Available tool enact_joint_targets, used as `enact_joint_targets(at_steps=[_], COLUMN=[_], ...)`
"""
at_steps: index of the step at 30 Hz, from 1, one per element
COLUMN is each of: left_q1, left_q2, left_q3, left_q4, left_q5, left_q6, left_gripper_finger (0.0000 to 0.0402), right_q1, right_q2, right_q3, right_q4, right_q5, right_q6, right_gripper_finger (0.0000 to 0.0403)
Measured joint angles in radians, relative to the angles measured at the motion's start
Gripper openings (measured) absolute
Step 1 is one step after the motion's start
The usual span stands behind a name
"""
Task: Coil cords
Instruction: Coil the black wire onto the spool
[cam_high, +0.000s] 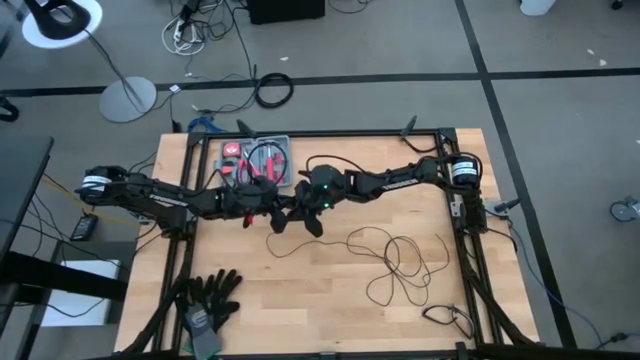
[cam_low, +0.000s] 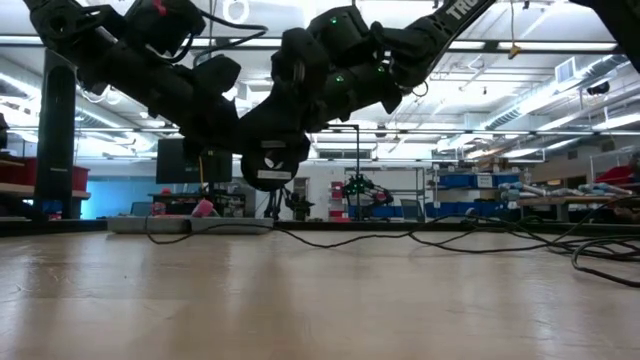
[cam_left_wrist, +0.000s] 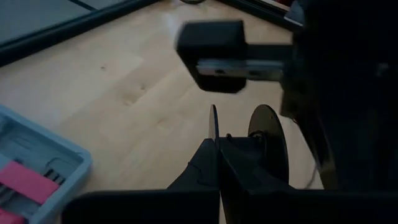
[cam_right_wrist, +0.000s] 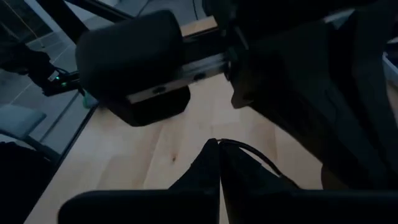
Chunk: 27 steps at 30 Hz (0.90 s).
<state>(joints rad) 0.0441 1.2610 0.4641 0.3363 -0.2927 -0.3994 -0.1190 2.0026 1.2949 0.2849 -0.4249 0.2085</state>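
Note:
The cords are a thin black wire whose loose loops (cam_high: 400, 265) lie on the wooden table (cam_high: 300, 300), right of centre. Its round black puck (cam_low: 270, 165) hangs in the air under both grippers, clear of the table. My left gripper (cam_high: 283, 220) and my right gripper (cam_high: 312, 222) meet nose to nose above the table's middle, both shut. In the left wrist view the puck (cam_left_wrist: 267, 134) shows right beside my left gripper (cam_left_wrist: 217, 146). In the right wrist view a stretch of wire (cam_right_wrist: 249, 149) leaves my right gripper (cam_right_wrist: 219, 144). My left gripper pinches a thin black edge (cam_left_wrist: 213, 121) that stands out from between its fingertips. The fingers slant down from the table's left. The puck sits against one finger, but I cannot tell whether they touch. My right gripper pinches the wire (cam_right_wrist: 231, 144) at its fingertips, slanting down from the table's right. The wire curves away slack from the tips.
A grey tray (cam_high: 257, 160) with red tools stands at the far side, just behind the grippers. Black gloves (cam_high: 205, 300) lie near the front left corner. A pair of safety glasses lies at the front right. Bare wood (cam_high: 300, 290) stretches in front of the grippers.

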Motion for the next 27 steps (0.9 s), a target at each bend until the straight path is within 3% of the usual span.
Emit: enact_joint_targets(at_steps=[12, 20, 27], left_q1=[0.000, 0.000, 0.002], left_q2=[0.000, 0.000, 0.000], left_q3=[0.000, 0.000, 0.000], left_q4=[-0.126, -0.151, -0.135], left_q5=[0.028, 0.030, 0.032], left_q6=[0.006, 0.030, 0.033], left_gripper_finger=[0.0000, 0.0000, 0.0000], right_q1=[-0.036, -0.060, -0.066], right_q2=[-0.001, -0.031, -0.104], right_q3=[0.000, 0.000, 0.000], right_q4=[-0.039, -0.282, -0.449], right_q5=[-0.051, -0.048, 0.126], right_q6=[0.062, 0.054, 0.023], right_gripper_finger=[0.0000, 0.0000, 0.0005])
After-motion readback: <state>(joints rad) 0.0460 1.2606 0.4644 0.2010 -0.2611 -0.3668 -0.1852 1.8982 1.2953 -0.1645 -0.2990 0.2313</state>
